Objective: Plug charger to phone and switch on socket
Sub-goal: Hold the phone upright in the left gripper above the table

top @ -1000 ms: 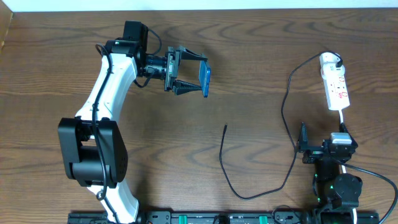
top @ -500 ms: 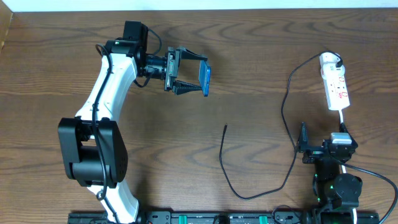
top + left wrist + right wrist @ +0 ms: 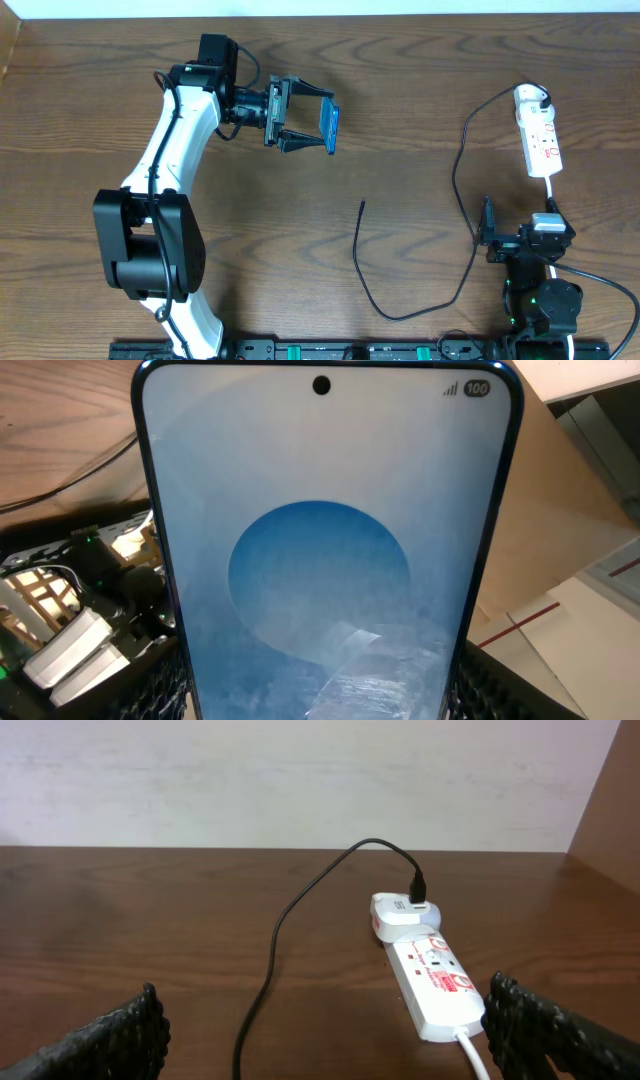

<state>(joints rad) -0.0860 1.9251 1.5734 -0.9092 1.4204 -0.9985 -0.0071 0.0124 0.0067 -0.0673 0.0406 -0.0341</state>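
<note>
Showing the task at an early stage, read from left to right: the left claw (image 3: 322,124) is clamped on the phone (image 3: 332,122), holding it on edge above the table (image 3: 420,60) in its left half, with the lit blue screen turned toward the wrist camera, where it fills the view (image 3: 320,560). Near the middle of the table lies the charger (image 3: 356,255), a thin black cable whose free plug tip rests on the wood, well apart from the phone and touched by neither claw. From that tip the cable loops toward the front edge, then climbs along the right side to the white plug head seated in the far end of the socket (image 3: 540,135). The right claw (image 3: 487,232) sits low at the front right, its fingers spread apart and empty, just beside the cable's rising run and facing the socket (image 3: 435,975). Judged from this arrangement, only the securing of the phone is complete; picking up the plug tip, seating it in the phone's port and pressing the socket's switch all remain, and whether the switch is already on cannot be told from its red markings
</note>
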